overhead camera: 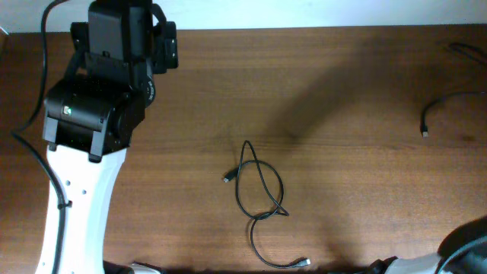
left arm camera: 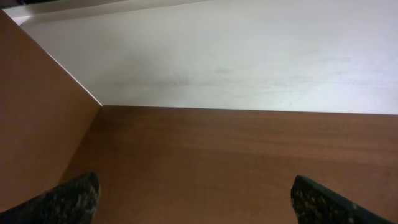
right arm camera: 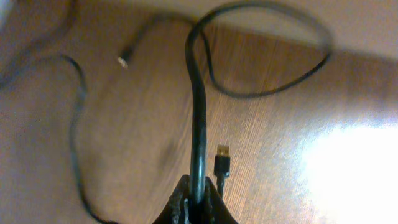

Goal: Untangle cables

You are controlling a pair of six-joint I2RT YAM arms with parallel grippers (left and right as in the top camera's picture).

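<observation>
A thin black cable [overhead camera: 260, 190] lies looped on the wooden table [overhead camera: 350, 84] at the middle, with plug ends at its left [overhead camera: 227, 177] and at the front [overhead camera: 304, 262]. Another black cable [overhead camera: 449, 103] lies at the far right. My right gripper [right arm camera: 198, 200] is shut on a black cable [right arm camera: 198, 112] that runs up from the jaws and curves into a loop. A gold-tipped USB plug [right arm camera: 222, 152] lies just right of the jaws. My left gripper [left arm camera: 196, 199] is open wide and empty over bare table near the back wall.
The left arm [overhead camera: 99, 99] fills the back left. Part of the right arm [overhead camera: 466, 247] shows at the front right edge. A further cable [overhead camera: 468, 52] lies at the back right. Another thin cable [right arm camera: 76, 124] and a small plug [right arm camera: 124, 60] lie left of the right gripper.
</observation>
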